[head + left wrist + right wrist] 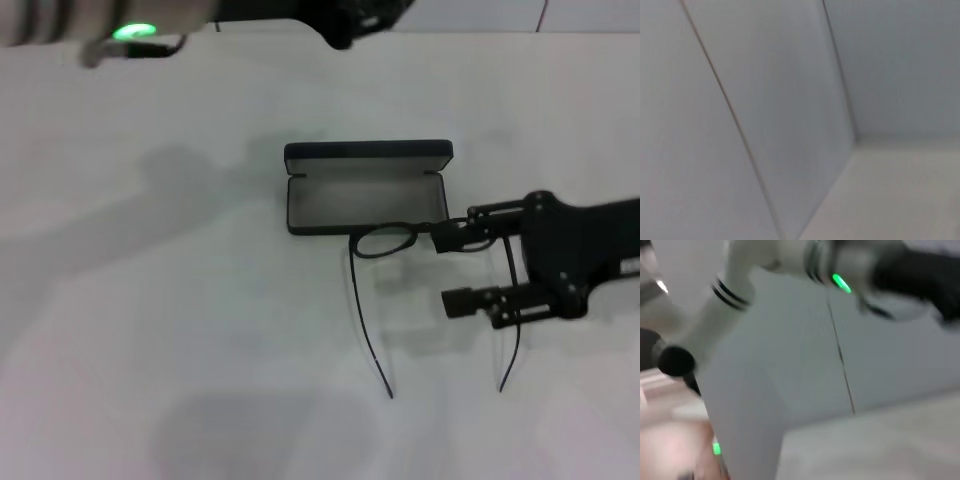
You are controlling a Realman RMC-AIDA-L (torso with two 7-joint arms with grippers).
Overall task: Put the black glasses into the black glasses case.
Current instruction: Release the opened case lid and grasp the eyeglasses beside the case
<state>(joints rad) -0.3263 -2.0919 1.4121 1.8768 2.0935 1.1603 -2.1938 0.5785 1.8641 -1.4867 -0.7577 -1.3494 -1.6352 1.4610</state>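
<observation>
The black glasses case [366, 190] lies open in the middle of the white table, lid raised at the far side, grey lining showing. The black glasses [385, 240] sit at its near edge, one lens over the front wall, both temple arms pointing toward me. My right gripper [455, 270] reaches in from the right with fingers apart. Its far finger [455, 236] covers the glasses' other lens, and one temple arm runs between the fingers. My left gripper [342, 32] hangs high at the far edge, only partly in view. Neither wrist view shows the glasses or the case.
The white table [150, 300] spreads around the case. My left arm with a green light [134, 32] crosses the far left. The left wrist view shows pale wall panels [790, 100]. The right wrist view shows the other arm [735, 295] against a wall.
</observation>
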